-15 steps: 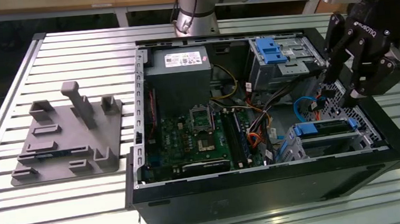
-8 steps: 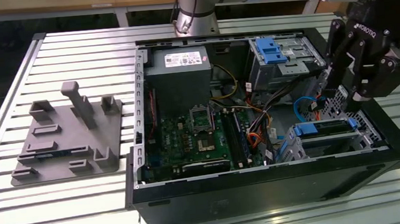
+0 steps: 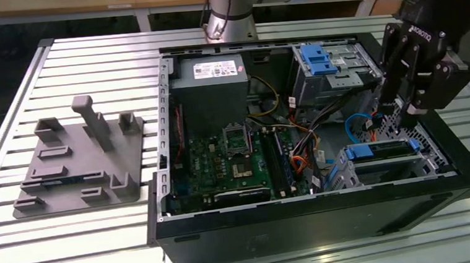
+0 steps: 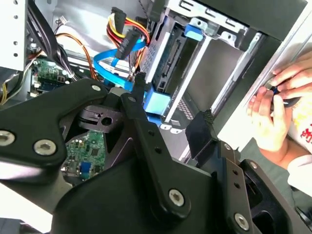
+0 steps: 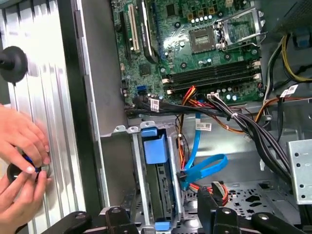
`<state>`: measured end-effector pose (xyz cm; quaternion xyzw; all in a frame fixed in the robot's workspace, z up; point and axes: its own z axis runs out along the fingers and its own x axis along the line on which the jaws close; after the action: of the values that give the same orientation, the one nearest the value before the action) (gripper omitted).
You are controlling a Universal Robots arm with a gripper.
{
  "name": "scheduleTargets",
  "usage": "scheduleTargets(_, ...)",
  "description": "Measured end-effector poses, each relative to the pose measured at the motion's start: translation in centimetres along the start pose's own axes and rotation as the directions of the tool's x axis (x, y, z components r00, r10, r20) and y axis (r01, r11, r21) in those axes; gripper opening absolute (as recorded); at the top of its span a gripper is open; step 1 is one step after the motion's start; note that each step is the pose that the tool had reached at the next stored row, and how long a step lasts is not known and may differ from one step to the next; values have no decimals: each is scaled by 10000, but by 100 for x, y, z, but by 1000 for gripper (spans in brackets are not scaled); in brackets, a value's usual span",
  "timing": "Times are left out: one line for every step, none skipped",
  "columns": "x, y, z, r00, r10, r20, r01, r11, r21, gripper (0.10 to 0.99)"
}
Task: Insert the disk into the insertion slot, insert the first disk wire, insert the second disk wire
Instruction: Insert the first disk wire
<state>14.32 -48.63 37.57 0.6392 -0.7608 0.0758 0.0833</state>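
Note:
The disk [image 3: 383, 149], silver-grey in a bright blue carrier, sits inside the insertion slot [image 3: 426, 163], a silver perforated cage at the case's corner on the exterior view's right. Both wrist views show the disk [image 5: 159, 181] [image 4: 171, 57] lying in the cage with its blue tab [image 5: 155, 148] at the end. My gripper [image 3: 404, 111] [image 4: 170, 103] [image 5: 165, 217] hovers just above the cage, open and holding nothing. A blue flat wire [image 5: 205, 166] [image 4: 111, 62] loops beside the cage, its dark plug [image 5: 183, 178] close to the disk. I cannot tell whether the plug is seated.
A red, orange and yellow power lead [image 5: 215, 188] lies beside the blue wire. A person's hands [image 5: 20, 163] [image 4: 277, 105] hold a small dark object just outside the case wall. A taller grey bay with a blue bracket [image 3: 317, 60] stands behind. A grey fixture [image 3: 80, 161] lies on the slatted table.

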Motion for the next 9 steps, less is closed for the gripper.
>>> scheduleTargets(-31,-3,0,10000,2,-69,-2,10000,12,612)
scheduleTargets(-61,-7,2,9999,5,-130,-4,10000,22,612)
scheduleTargets(-89,-15,5,9998,6,-189,-6,10000,32,612)
scheduleTargets(-116,-26,8,9997,7,-241,-6,10000,41,612)
scheduleTargets(-143,-35,13,9996,8,-282,-7,10000,45,612)
scheduleTargets(-171,-47,20,9995,8,-309,-6,10000,45,612)
scheduleTargets(-200,-60,27,9995,6,-322,-5,10000,43,612)
scheduleTargets(-230,-66,38,9995,7,-322,-6,10000,41,612)
scheduleTargets(-251,-75,46,9995,15,-324,-13,10000,39,612)
